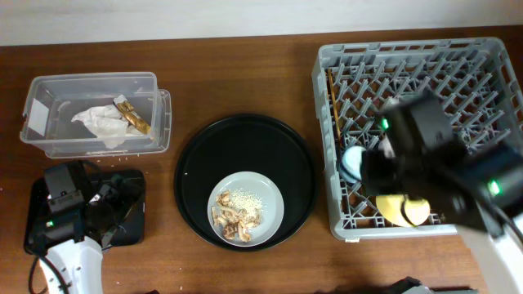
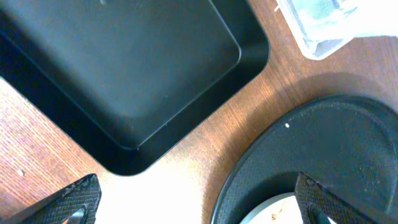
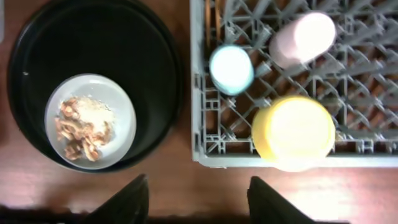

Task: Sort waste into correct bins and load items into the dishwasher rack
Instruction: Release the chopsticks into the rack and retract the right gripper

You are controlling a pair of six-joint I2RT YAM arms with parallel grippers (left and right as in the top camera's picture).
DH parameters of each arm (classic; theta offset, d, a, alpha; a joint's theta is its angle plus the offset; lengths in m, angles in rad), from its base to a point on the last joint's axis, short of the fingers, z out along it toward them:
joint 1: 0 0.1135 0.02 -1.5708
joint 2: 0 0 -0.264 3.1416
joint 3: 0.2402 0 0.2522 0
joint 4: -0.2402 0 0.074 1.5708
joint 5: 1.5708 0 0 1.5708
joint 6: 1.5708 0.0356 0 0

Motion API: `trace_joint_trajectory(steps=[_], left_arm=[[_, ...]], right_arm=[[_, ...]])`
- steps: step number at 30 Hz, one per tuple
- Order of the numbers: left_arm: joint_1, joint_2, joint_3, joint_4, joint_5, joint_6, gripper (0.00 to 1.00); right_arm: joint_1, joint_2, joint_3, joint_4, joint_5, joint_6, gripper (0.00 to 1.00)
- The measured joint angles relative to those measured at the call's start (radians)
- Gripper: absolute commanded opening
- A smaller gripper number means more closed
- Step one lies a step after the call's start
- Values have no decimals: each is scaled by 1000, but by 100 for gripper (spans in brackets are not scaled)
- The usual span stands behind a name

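Observation:
The pale plate (image 1: 266, 193) with food scraps (image 1: 235, 216) and rice lies in the round black tray (image 1: 245, 143). The grey dishwasher rack (image 1: 319, 82) holds the yellow bowl (image 3: 293, 132), the light-blue cup (image 3: 231, 68) and the pink cup (image 3: 303, 37), all upside down, with the chopsticks (image 1: 332, 114) along its left side. The napkin (image 1: 102, 122) and wrapper (image 1: 133, 116) lie in the clear box (image 1: 90, 79). My right gripper (image 3: 199, 202) is open and empty above the rack's near edge. My left gripper (image 2: 196, 208) is wide open beside the flat black tray (image 2: 124, 62), holding nothing.
In the overhead view my right arm (image 1: 417, 139) covers the middle of the rack and hides the pink cup. My left arm (image 1: 57, 204) lies over the flat black tray at the front left. Bare wooden table separates the clear box, the round tray and the rack.

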Motion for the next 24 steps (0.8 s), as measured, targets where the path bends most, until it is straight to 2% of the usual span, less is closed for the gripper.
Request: trace_joint_trajectory(steps=[4,8,10,12,16,19,24], left_arm=[[0,0,0,0,0,0,99],[0,0,0,0,0,0,99],[0,0,0,0,0,0,99],[0,0,0,0,0,0,99],[0,0,0,-1,0,0,99],[0,0,0,0,0,0,99],[0,0,0,0,0,0,99]], right_arm=[[6,-113,-164,39,72,92,99],[-48,-119,-198,154,190,142,99],[-179,-119,-199,218,196,142,99],[-401,-111,-200,264,122,76,99],[-778,-4,-200,235,11,27,99],[-883,79,-201,224,-7,16,99],[-895,217,-201,227,-18,13,99]])
